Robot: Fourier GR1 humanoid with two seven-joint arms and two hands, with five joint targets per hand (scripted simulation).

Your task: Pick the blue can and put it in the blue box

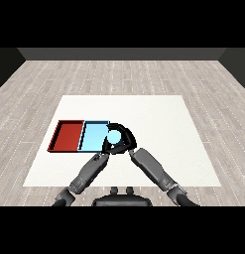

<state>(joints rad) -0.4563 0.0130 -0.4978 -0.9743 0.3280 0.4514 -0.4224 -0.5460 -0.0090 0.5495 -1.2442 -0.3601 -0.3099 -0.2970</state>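
Surface (158, 129): white, flat, matte, rectangular; set on a grey plank floor (119, 74). Carries both trays at its left-centre.

Red tray (68, 135): shallow, rectangular, dark rim, holds nothing we can see. Touching the blue one along their shared wall.

Blue tray (92, 136): light blue, same shallow build, just right of the red. Its right end is covered by our hands.

Forearms: grey, segmented, entering from the lower corners and converging at the blue tray's right edge.

Right hand (127, 140): black, curled in an arc round the can from the right and top; we read it as holding the can.

Left hand (105, 154): black, small in view, just below-left of the can at the tray's near right corner. Finger state: cannot tell.

Blue can (113, 137): pale blue, round top showing, so long axis approx. upright (pointing toward the camera). Sits just outside the blue tray's right edge. Tray interior lies directly left of the can, so the coming move, in our judgement, is a short shift left, then release.
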